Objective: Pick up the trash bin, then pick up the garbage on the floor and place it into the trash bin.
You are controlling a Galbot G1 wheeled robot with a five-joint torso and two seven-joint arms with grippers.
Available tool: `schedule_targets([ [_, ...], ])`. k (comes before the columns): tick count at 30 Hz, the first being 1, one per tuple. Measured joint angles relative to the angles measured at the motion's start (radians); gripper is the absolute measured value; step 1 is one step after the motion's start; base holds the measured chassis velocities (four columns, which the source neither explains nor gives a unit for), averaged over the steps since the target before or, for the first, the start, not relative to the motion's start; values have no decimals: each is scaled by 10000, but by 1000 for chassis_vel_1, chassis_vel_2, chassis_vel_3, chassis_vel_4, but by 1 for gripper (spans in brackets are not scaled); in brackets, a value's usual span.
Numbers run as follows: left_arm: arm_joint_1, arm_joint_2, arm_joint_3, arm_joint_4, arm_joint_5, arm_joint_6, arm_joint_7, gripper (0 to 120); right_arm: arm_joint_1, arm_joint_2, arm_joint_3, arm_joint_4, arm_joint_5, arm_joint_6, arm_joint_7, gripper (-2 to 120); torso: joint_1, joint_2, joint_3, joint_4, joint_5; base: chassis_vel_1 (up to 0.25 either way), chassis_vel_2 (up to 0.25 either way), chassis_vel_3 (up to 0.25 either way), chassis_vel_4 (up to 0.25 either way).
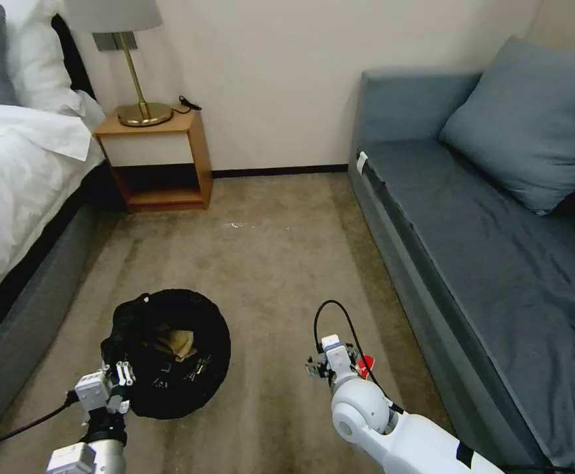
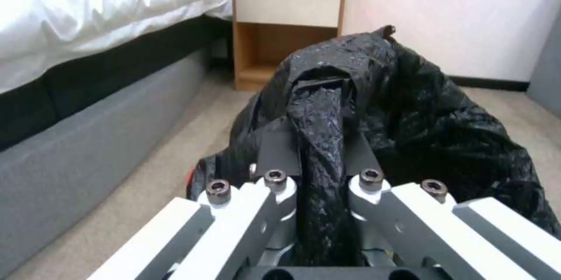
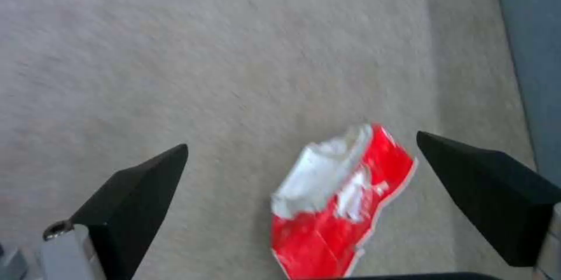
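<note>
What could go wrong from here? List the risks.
1. The left hand grips only the bag at the bin's rim; thin plastic may slip or tear.
2. The red packet lies flat on carpet between the open right hand's fingers; they may skid over it.

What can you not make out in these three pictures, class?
- Trash bin: its white wall, hidden in head and left wrist views by the black bag.
- Red packet: lower end cut off in the right wrist view; in the head view, mostly behind the right gripper.
</note>
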Motion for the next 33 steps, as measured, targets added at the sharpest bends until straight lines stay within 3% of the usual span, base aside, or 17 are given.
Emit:
schedule_targets([
  [8,185,-62,11,-20,151,-41,-48,7,141,250,355,-1624,17,431,-16,100,0,-1,0,1,-1,0,0,0,0],
  [12,157,-65,6,-77,152,-41,-52,7,279,457,891,-2837,85,615,-736,100,0,0,0,1,0,0,0,0,0],
  [21,115,-77,10,-45,151,-29,-55,7,223,473,1169,-3439,52,715,-1727,93,0,-1,1,0,0,0,0,0,0],
  [25,117,-91,11,-42,151,-27,-56,7,211,500,1278,-3575,26,739,-2144,73,0,-1,1,0,0,0,0,0,0],
  [28,127,-88,0,-43,149,-28,-55,7,209,509,1311,-3608,15,760,-2259,70,0,0,0,1,0,0,0,0,0],
  [29,145,-70,-23,-42,135,-34,-56,7,200,511,1332,-3631,-24,805,-2370,61,0,0,1,0,-1,0,0,0,0],
  [31,152,-63,-33,-42,128,-38,-56,7,194,511,1335,-3631,-47,829,-2414,58,0,0,1,0,-1,0,0,0,0],
  [33,164,-44,-49,-44,114,-51,-56,7,183,506,1335,-3626,-86,869,-2468,47,0,0,1,0,-1,0,0,0,0],
])
